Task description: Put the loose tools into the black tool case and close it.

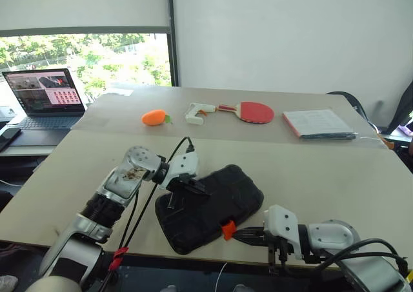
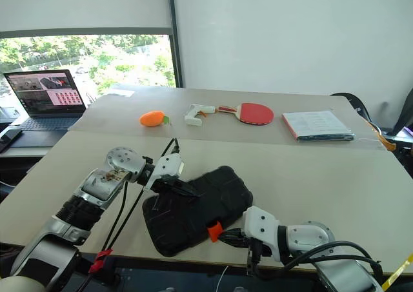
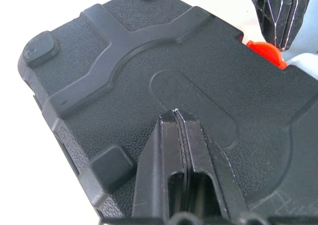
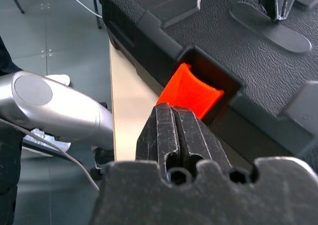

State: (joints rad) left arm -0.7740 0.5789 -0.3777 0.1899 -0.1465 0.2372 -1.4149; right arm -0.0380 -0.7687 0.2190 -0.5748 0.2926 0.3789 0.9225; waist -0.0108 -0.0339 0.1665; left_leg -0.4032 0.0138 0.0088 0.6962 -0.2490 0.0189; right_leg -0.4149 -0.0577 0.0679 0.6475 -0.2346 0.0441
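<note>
The black tool case lies closed on the near table, close to its front edge, textured lid up. My left gripper is shut, its tips resting on the lid near an oval recess. My right gripper is shut too and comes in from the front edge, its tips right at the small orange latch on the case's front side. Whether they touch the latch I cannot tell. The loose tools are out of view.
On the far table lie an orange toy, a white glue gun, a red table-tennis paddle and a stack of papers. An open laptop stands on a desk at the far left.
</note>
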